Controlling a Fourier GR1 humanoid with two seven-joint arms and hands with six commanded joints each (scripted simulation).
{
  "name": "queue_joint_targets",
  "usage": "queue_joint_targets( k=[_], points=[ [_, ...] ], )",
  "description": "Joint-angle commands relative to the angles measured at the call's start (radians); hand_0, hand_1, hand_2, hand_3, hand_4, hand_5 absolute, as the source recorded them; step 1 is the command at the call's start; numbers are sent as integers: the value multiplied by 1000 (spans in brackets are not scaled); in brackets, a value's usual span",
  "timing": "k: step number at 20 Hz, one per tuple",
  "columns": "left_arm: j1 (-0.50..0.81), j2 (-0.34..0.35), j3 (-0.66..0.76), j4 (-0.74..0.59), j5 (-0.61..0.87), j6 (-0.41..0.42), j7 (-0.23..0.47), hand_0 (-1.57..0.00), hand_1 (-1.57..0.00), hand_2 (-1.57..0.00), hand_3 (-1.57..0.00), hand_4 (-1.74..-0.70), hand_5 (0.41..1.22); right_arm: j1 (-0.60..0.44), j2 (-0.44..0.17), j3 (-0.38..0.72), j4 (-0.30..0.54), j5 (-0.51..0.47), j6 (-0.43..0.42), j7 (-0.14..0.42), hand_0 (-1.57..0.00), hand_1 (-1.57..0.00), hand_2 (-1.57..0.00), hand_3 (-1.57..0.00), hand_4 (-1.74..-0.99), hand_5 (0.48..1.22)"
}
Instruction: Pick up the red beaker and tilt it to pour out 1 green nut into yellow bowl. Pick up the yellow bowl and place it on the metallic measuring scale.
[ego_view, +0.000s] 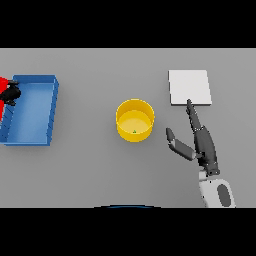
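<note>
At the far left edge of the head view, the red beaker (4, 85) is seen only in part, cut off by the frame. The left hand (11, 93) is seen against it as a dark shape at the same edge; whether its fingers are curled round the beaker cannot be told. Just to the right, a blue tray (54, 102) with raised walls is laid on the grey table (90, 165), and the beaker and hand are placed at or over its left end.

Near the middle of the table, well apart from the tray, the yellow bowl (135, 120) is set upright. A small green nut (134, 132) is seen lying on its floor, toward the near side.

Further right, the right hand (199, 145) is held above the table, with its white and grey forearm entering from the lower right. Its fingers are stretched out straight, pointing away from the robot, and the thumb is spread out to the side toward the bowl; nothing is held. The hand is kept apart from the bowl.

Beyond the fingertips, the metallic measuring scale (189, 86) is seen as a flat pale square, with the longest fingertip reaching its near edge.
</note>
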Motion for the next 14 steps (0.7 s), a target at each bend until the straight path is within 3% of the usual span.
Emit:
queue_joint_targets(
  k=[1, 2, 3, 4, 6, 9, 14],
  points=[
    [8, 7, -10, -26, 16, -19, -11, -1571, -1571, -1571, -1368, -1493, 827, 1, 1, 2, -1, 3, -2, -6, 1, 1, 1, 1, -1165, 675],
    [19, 37, -23, -56, 14, -66, -31, -1571, -1545, -1489, -1238, -1311, 774, 4, -5, 0, -4, 6, -3, -6, 1, 1, 1, 1, -1163, 671],
    [25, 51, -34, -84, 14, -101, -58, -1495, -1380, -1311, -1098, -1155, 740, -3, -6, 0, -4, 5, -2, 2, 1, 1, 1, 1, -1159, 669],
    [46, 61, -31, -113, 42, -146, -92, -1253, -1104, -1049, -884, -1031, 714, -3, -5, 3, 4, 15, -7, -2, 1, 1, 1, 1, -1161, 669],
    [65, 78, -23, -128, 78, -204, -101, -802, -706, -671, -565, -870, 682, 8, 2, 6, 0, 9, -7, -15, 1, 1, 1, 1, -1156, 673],
    [55, 98, -58, -111, 31, -244, -98, -410, -361, -343, -289, -762, 651, 16, -5, 4, -11, -2, 4, -24, 1, 1, 1, 1, -1145, 685],
    [25, 64, -74, -56, -19, -205, -113, -134, -118, -112, -94, -715, 647, 15, -10, 7, -15, 13, 1, -1, 1, 1, 1, 1, -1173, 688]
  ],
)
